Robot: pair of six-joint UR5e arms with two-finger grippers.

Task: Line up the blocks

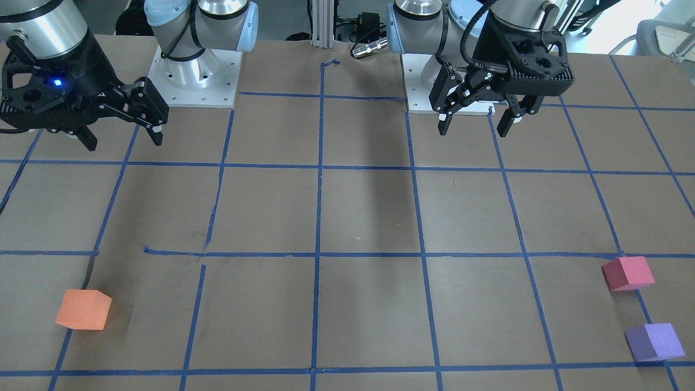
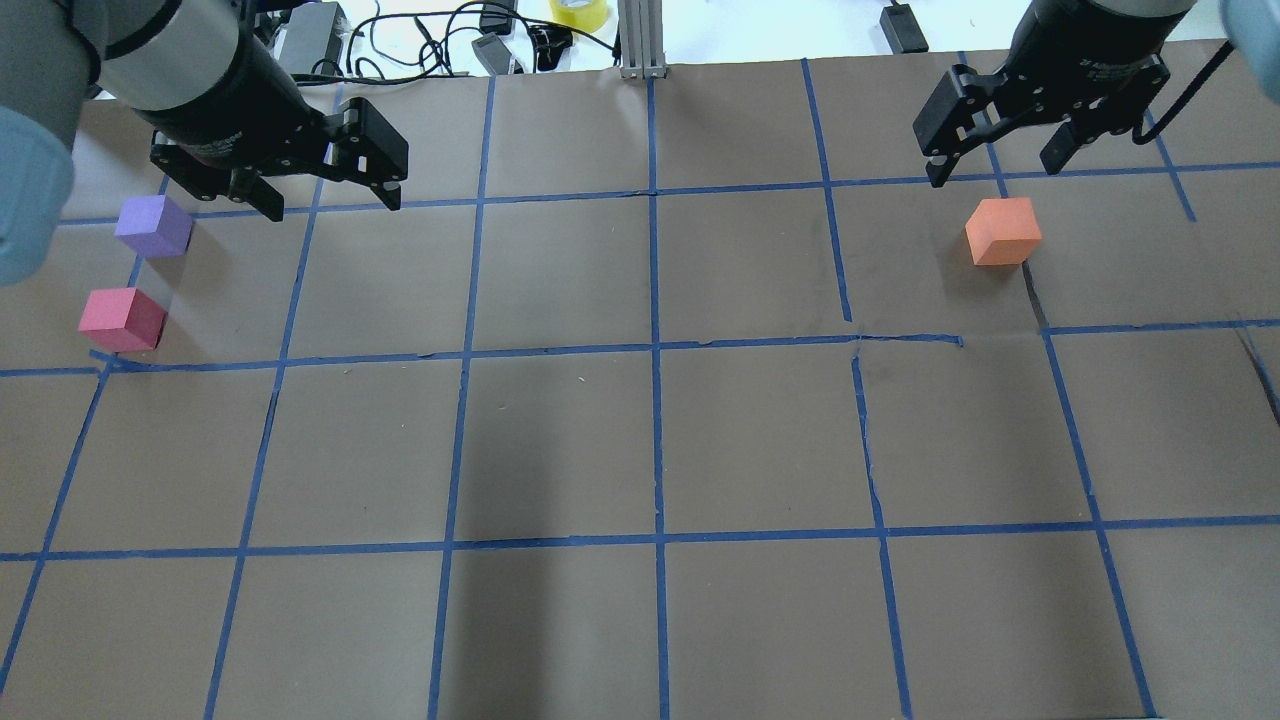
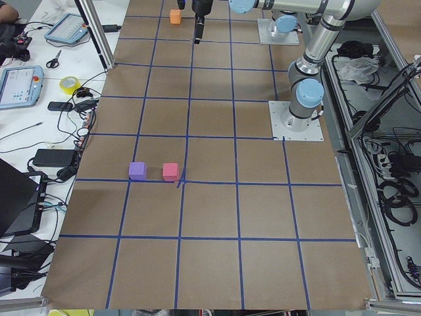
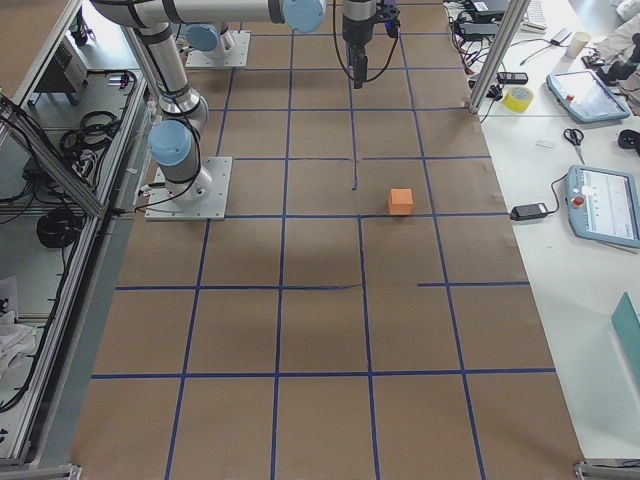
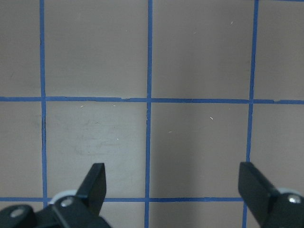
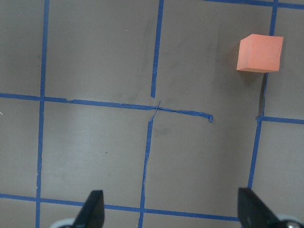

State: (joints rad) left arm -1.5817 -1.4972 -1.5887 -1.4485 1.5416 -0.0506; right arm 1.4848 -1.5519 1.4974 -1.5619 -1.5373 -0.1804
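Three foam cubes sit on the brown table. The orange block (image 2: 1003, 231) (image 1: 83, 309) lies at the far right, just in front of my right gripper (image 2: 995, 172) (image 1: 125, 144), and shows in the right wrist view (image 6: 260, 53). The purple block (image 2: 153, 226) (image 1: 654, 342) and the pinkish-red block (image 2: 123, 319) (image 1: 627, 273) lie close together at the far left, left of my left gripper (image 2: 333, 205) (image 1: 473, 130). Both grippers hover above the table, open and empty. The left wrist view shows only its open gripper (image 5: 173, 180) over bare table.
Blue tape lines (image 2: 655, 350) mark a grid on the table, some peeling. The two arm bases (image 1: 198, 76) (image 1: 434, 87) stand at the robot's edge. An aluminium post (image 2: 640, 40), cables and a yellow tape roll (image 2: 580, 12) lie beyond the far edge.
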